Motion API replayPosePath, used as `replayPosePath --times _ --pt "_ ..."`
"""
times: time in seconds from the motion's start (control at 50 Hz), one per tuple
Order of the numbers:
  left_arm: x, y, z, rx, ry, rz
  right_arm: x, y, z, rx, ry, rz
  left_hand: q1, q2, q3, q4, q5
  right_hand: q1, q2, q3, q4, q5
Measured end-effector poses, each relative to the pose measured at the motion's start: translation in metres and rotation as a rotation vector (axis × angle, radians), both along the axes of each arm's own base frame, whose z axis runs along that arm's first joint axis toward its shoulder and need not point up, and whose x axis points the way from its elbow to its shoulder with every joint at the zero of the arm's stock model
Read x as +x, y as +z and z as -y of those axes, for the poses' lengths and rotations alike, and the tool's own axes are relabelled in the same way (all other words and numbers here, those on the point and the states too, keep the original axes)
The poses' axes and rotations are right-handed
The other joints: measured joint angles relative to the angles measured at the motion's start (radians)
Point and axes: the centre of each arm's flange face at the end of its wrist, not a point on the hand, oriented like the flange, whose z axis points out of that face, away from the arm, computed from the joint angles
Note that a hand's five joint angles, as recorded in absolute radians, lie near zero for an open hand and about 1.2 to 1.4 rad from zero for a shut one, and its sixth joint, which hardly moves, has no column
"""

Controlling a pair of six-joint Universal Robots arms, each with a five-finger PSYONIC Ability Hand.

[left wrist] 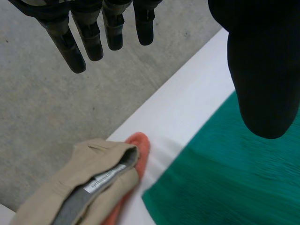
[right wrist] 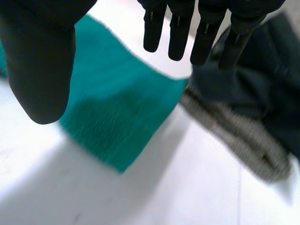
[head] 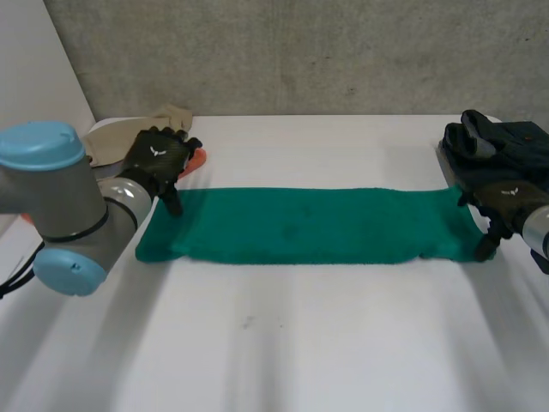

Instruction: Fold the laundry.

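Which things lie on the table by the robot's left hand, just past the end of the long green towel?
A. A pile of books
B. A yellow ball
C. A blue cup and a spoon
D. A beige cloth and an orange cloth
D: by the left hand, just off the green towel, a beige cloth lies with an orange cloth peeking out beside it.
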Motion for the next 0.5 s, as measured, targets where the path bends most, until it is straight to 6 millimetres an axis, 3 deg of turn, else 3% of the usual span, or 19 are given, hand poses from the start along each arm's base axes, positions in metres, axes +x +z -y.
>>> replayPosePath --times 0.16,0.2,0.28,0.36,0.5 --pt "0.001 -0.014 -0.009 0.028 -0.003 -0.009 -0.014 -0.033 0.009 0.026 -0.008 0.007 0.0 0.0 0.0 0.0 0.0 0.161 0.175 0.16 0.162 0.153" --pt "0.001 -0.015 -0.009 0.028 -0.004 -0.009 -0.014 -0.039 0.013 0.011 -0.007 0.005 0.0 0.0 0.0 0.0 0.0 0.567 0.588 0.561 0.561 0.532" --pt "0.001 -0.015 -0.008 0.029 -0.004 -0.008 -0.016 -0.045 0.019 -0.011 -0.009 -0.006 0.0 0.0 0.0 0.0 0.0 0.731 0.807 0.789 0.795 0.755" --pt "0.002 -0.016 -0.007 0.03 0.0 -0.007 -0.026 -0.045 0.023 -0.04 -0.039 -0.045 0.0 0.0 0.0 0.0 0.0 0.731 0.807 0.795 0.804 0.755" --pt "0.006 -0.013 -0.01 0.034 0.009 -0.005 -0.072 -0.019 0.037 -0.175 -0.139 -0.245 0.0 0.0 0.0 0.0 0.0 0.731 0.807 0.795 0.806 0.756"
